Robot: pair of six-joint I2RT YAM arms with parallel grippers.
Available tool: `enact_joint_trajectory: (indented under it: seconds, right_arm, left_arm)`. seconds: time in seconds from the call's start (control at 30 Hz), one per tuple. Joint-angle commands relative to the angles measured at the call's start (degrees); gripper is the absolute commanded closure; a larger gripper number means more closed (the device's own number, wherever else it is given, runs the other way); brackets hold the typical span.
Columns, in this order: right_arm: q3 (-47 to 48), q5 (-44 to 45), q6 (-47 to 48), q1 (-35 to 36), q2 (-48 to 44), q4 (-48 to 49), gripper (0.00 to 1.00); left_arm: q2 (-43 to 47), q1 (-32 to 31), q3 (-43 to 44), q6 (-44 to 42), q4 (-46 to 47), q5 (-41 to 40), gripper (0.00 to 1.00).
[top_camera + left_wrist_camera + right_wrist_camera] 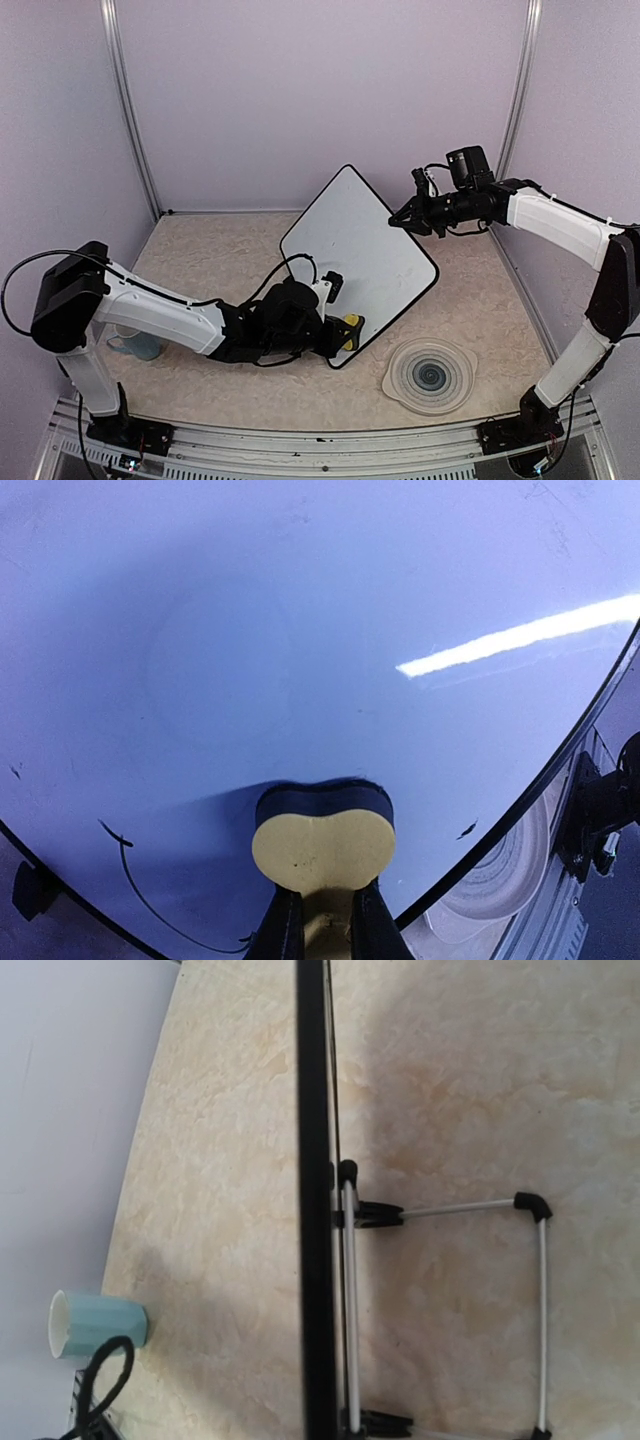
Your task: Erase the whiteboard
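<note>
Whiteboard (360, 250) tilted upright mid-table in top view, left arm stretched low, left gripper (343, 332) clamped on yellow eraser (352, 325) at its lower edge, right arm raised, right gripper (400, 220) pinching its upper-right edge, left wrist view: eraser against board near marker line (150, 905), right wrist view: board edge-on, wire stand (450, 1208) behind

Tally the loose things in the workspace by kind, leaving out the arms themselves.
whiteboard: 1
eraser: 1
plate: 1
cup: 1
Total: 4
</note>
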State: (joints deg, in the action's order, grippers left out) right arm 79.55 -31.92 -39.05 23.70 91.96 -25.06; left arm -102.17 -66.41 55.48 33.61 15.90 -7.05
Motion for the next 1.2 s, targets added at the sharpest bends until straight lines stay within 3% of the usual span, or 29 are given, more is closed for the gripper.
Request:
enact_joint_trajectory:
  seconds: [0.0, 0.27, 0.47, 0.73, 1.03, 1.17]
  right_arm:
    - [-1.5, -2.4, -2.2, 1.8, 1.7, -3.4, 1.00]
    - [-2.2, -2.4, -2.0, 1.5, 1.4, -3.5, 1.00]
    - [-2.5, -2.8, -1.8, 1.3, 1.4, -3.3, 1.00]
    - [-1.9, -3.9, -1.4, 1.3, 2.2, -3.0, 1.00]
    - [-2.1, -4.5, -1.7, 1.3, 2.7, -2.2, 1.00]
    - [-2.1, -4.2, -1.7, 1.3, 2.6, -2.3, 1.00]
  left_arm:
    - [-3.3, -0.3, -7.2, 3.2, -1.0, -0.1, 1.00]
    - [-5.2, 0.7, -12.3, 6.8, 1.4, -1.1, 1.00]
    - [-4.3, 2.7, -11.5, 8.7, 0.6, -2.3, 1.00]
    - [0.4, 6.3, -4.7, 7.5, -5.1, -6.9, 1.00]
    - [-4.3, 9.6, 6.5, 2.0, -7.0, -2.9, 1.00]
    - [-6.0, 8.8, 7.0, 1.2, -6.4, -0.3, 1.00]
